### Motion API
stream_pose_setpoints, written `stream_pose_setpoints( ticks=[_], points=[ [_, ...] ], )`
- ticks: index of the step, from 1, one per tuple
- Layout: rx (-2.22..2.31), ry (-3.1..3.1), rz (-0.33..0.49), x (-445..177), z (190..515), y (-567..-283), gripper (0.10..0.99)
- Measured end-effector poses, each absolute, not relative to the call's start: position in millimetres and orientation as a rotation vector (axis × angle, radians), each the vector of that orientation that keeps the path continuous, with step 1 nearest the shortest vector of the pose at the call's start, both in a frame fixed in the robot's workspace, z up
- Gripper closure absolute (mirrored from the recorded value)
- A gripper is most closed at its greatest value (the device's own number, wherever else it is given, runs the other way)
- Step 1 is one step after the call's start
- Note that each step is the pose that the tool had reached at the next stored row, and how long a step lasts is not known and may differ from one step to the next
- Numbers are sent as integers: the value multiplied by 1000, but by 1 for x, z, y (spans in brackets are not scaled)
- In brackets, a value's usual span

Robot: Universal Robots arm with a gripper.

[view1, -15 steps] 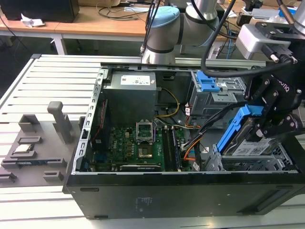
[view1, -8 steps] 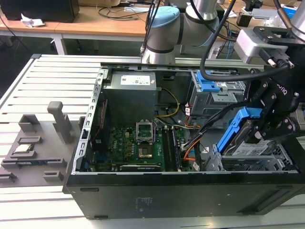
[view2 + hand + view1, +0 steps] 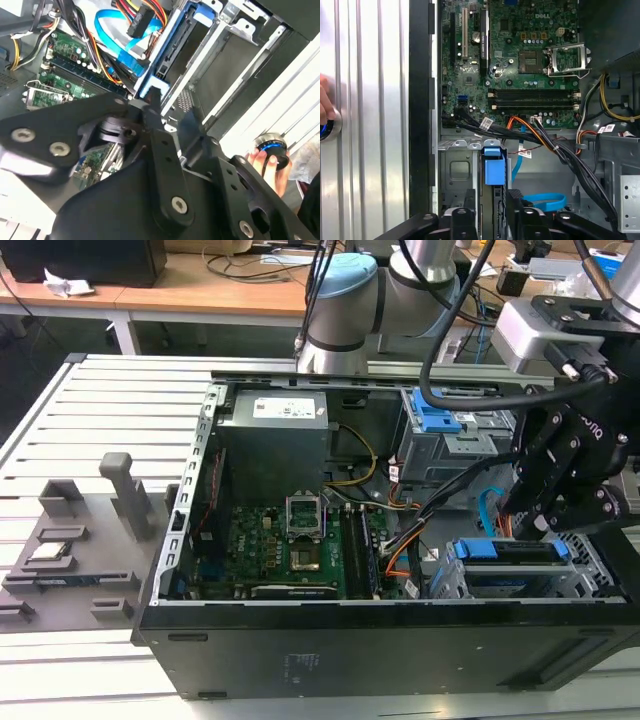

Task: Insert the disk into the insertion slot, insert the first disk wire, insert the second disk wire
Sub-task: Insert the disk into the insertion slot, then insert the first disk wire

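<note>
The gripper (image 3: 530, 522) hangs low over the near corner of the open computer case (image 3: 350, 650) at the exterior view's right, directly above the disk (image 3: 510, 550). The disk lies in the insertion slot (image 3: 592, 578), its blue carrier frame lining the top of the grey cage. In the first wrist view the blue tab end of the disk (image 3: 492, 167) points toward the motherboard (image 3: 520, 65). Whether the jaws are clenched on the disk or released I cannot tell. A loose blue cable (image 3: 545, 200) curls just beside the cage. A person's hand (image 3: 262, 162) rests on a round knob (image 3: 271, 146) on the desk (image 3: 110, 410)
</note>
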State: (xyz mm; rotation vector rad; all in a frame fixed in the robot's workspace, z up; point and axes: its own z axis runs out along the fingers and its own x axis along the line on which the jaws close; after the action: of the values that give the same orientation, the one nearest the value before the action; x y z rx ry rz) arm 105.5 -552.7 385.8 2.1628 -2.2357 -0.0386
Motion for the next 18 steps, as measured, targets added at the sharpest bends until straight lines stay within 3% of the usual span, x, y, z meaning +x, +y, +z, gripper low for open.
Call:
stream_pose_setpoints(
  ticks=[1,3,4,6,18],
  points=[
    [2163,-2236,-39,105,386,-553,733],
    [2163,-2236,-39,106,386,-553,859],
    [2163,-2236,-38,106,386,-553,859],
    [2163,-2236,-38,106,386,-553,976],
    [2162,-2235,-39,129,385,-543,980]
  ],
)
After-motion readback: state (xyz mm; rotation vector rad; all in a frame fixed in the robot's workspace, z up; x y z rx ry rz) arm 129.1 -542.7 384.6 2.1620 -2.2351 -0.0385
